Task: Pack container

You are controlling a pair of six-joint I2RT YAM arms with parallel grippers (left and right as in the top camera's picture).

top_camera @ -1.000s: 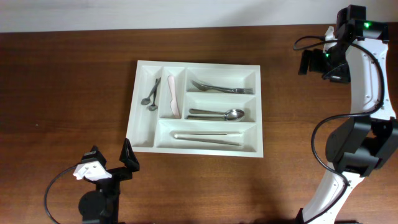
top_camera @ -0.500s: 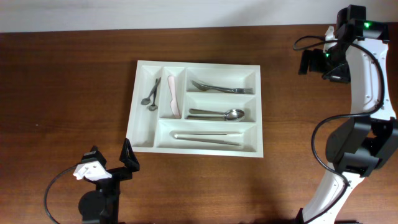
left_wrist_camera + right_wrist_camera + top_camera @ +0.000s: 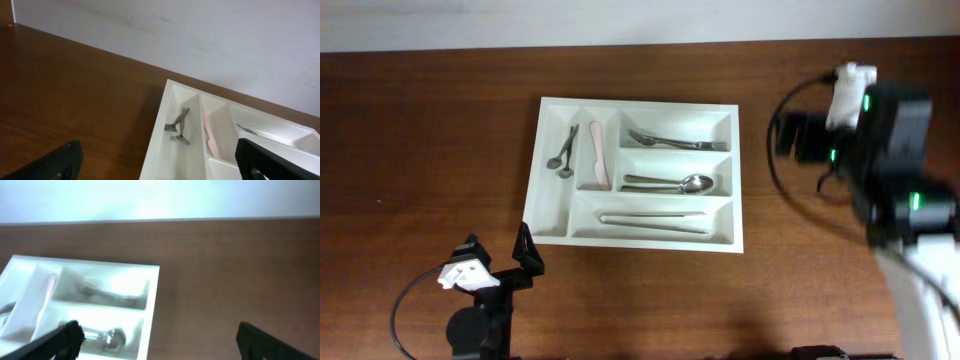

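The container [image 3: 548,210], a white five-compartment tray, lies flat at the centre of the brown table [image 3: 420,150]. The leftmost narrow compartment holds two small spoons [image 3: 562,150]; the narrow compartment beside it holds a pale-handled utensil [image 3: 597,155]. Of the three long compartments, the far one holds a fork [image 3: 675,140], the middle one a spoon [image 3: 670,183], and the near one a long metal utensil [image 3: 655,220]. The left gripper [image 3: 498,255] sits near the tray's near left corner, clear of it, fingers spread apart with nothing between them. The right gripper [image 3: 800,140] appears blurred to the right of the tray, well apart from it; the right wrist view shows its fingers [image 3: 65,335] wide apart and empty.
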